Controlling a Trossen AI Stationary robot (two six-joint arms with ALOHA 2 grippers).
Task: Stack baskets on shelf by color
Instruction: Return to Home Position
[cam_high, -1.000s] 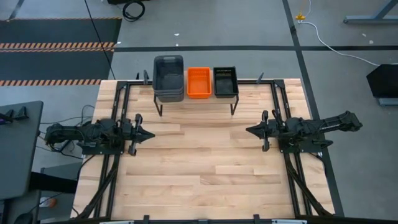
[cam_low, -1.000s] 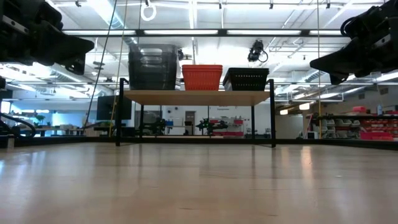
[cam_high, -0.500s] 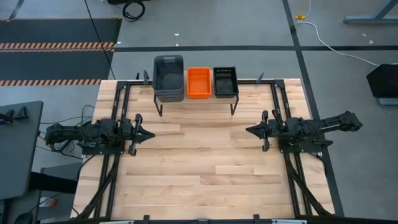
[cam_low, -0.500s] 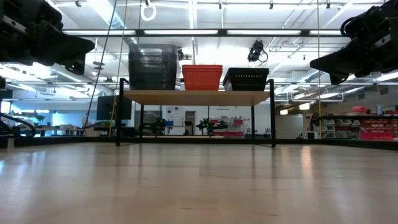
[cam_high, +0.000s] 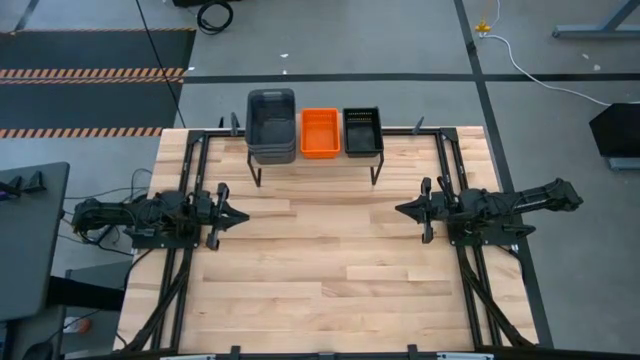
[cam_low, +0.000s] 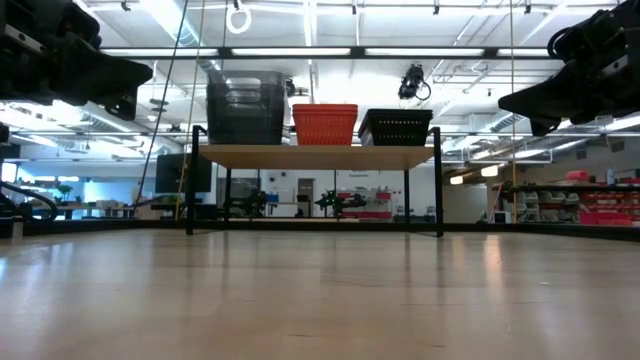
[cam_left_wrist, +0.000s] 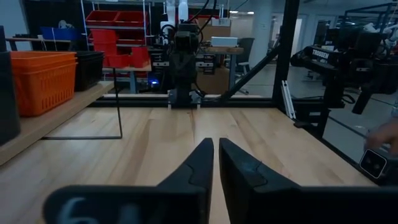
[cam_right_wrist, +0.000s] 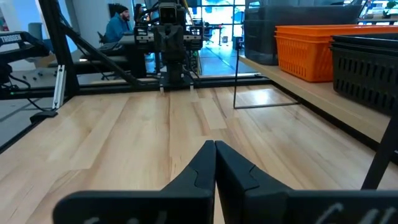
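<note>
The shelf (cam_low: 315, 156) stands at the table's far edge on thin black legs. On its plank, from left to right, sit a tall stack of grey baskets (cam_high: 271, 125), orange baskets (cam_high: 319, 132) and black baskets (cam_high: 362, 130). My left gripper (cam_high: 243, 215) hovers level over the table's left side and points right. Its fingers (cam_left_wrist: 202, 162) are a narrow slit apart, with nothing between them. My right gripper (cam_high: 400, 209) hovers level at the right side, points left and is shut on nothing. Both are well short of the shelf.
Bare wooden tabletop (cam_high: 320, 260) lies between the two arms and in front of the shelf. Black frame rails (cam_high: 185, 170) run along both table sides. A person (cam_right_wrist: 118, 28) sits in the room beyond the table, and a hand (cam_left_wrist: 385, 134) shows off the table's edge.
</note>
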